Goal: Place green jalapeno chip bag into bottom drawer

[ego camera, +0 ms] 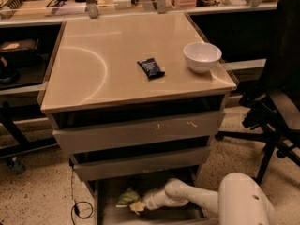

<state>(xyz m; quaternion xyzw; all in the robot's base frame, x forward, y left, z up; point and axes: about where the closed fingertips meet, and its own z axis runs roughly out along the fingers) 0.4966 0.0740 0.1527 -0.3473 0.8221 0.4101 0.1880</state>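
The green jalapeno chip bag (126,197) lies crumpled on the floor of the pulled-out bottom drawer (108,214), under the two upper drawers. My white arm reaches in from the lower right, and the gripper (139,205) sits right against the bag's lower right corner, down near the drawer floor. The bag hides part of the gripper's tip.
On the beige cabinet top (93,74) lie a small dark blue packet (150,68) and a white bowl (202,56). Two upper drawers (140,131) stick out slightly. A black office chair (276,102) stands to the right, a cable (77,207) on the floor to the left.
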